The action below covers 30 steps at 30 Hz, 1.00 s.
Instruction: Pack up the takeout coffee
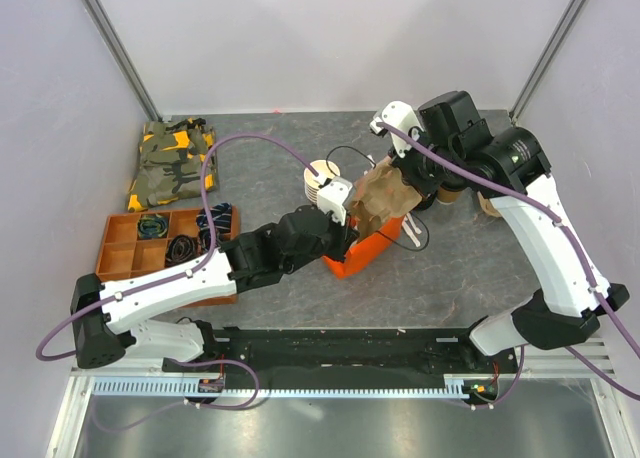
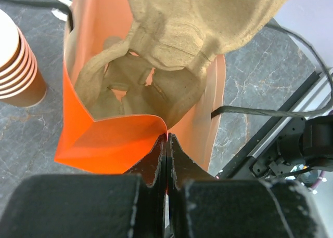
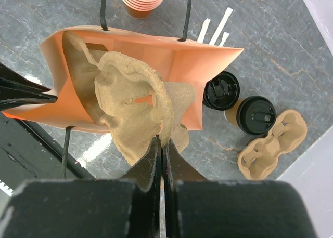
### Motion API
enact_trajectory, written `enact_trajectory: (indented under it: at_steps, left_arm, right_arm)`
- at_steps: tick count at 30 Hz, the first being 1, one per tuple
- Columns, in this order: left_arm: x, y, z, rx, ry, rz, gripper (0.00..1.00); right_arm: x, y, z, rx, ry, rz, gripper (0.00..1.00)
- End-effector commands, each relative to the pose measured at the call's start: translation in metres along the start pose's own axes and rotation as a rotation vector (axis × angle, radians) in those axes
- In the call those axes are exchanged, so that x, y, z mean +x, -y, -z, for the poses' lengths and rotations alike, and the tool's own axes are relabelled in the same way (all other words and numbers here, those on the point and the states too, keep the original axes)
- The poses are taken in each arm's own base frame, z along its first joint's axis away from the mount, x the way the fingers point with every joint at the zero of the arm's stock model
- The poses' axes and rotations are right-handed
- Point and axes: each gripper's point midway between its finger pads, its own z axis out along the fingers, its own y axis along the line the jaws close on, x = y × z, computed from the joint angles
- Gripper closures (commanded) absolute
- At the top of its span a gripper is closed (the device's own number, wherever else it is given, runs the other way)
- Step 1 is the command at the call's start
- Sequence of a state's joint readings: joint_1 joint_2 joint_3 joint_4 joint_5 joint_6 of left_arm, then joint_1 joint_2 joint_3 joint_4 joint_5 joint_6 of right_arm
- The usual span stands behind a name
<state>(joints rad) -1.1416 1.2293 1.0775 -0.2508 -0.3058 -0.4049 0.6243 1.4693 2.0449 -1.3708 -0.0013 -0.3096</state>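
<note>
The takeout coffee [image 3: 256, 115], a tan cup with a black lid, stands on the table to the right of the orange bag [image 3: 156, 56]. The bag stands open. My left gripper [image 2: 166, 139] is shut on the bag's near rim, with orange paper pinched between the fingers. My right gripper [image 3: 162, 143] is shut on the edge of a brown pulp cup carrier [image 3: 130, 108]. That carrier hangs tilted, half inside the bag's mouth. In the top view the carrier [image 1: 385, 198] sits above the bag [image 1: 362, 253], between the two grippers.
A loose black lid [image 3: 221, 90] lies beside the coffee, and a second pulp carrier [image 3: 271, 144] lies next to them. A stack of lidless cups [image 2: 18, 66] stands left of the bag, and white packets [image 3: 216, 27] lie behind it. At the far left are a wooden organiser [image 1: 165, 240] and a camouflage cloth [image 1: 175, 163].
</note>
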Motion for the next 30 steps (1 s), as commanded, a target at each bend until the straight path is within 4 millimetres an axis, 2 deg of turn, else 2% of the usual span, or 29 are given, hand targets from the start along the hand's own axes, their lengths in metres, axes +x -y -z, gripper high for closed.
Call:
enact_trajectory:
  at_steps: [1,5,13,18,25,28,30]
  left_arm:
    - [0.017,-0.008,0.001,-0.011,-0.04,-0.1,0.98]
    - [0.02,-0.008,0.001,0.008,-0.049,-0.147,0.98]
    - [0.021,-0.005,0.006,0.058,-0.051,-0.243,0.98]
    - [0.024,-0.006,0.008,0.087,-0.057,-0.328,0.98]
    - [0.028,0.004,0.01,0.194,-0.065,-0.488,0.98]
    - [0.024,0.002,0.009,0.17,-0.06,-0.466,0.98]
    - [0.019,0.001,0.009,0.155,-0.061,-0.387,0.98]
  right_arm:
    - [0.018,-0.01,0.013,-0.039,-0.051,0.019,1.0]
    - [0.017,-0.009,0.013,-0.039,-0.051,0.026,1.0]
    - [0.022,-0.013,-0.001,-0.068,-0.093,0.031,1.0]
    - [0.018,-0.01,0.003,-0.057,-0.076,0.029,1.0]
    - [0.023,-0.013,0.0,-0.061,-0.094,0.018,1.0]
    - [0.03,-0.02,-0.001,-0.088,-0.107,-0.009,1.0]
    - [0.033,-0.027,-0.003,-0.112,-0.116,-0.05,1.0]
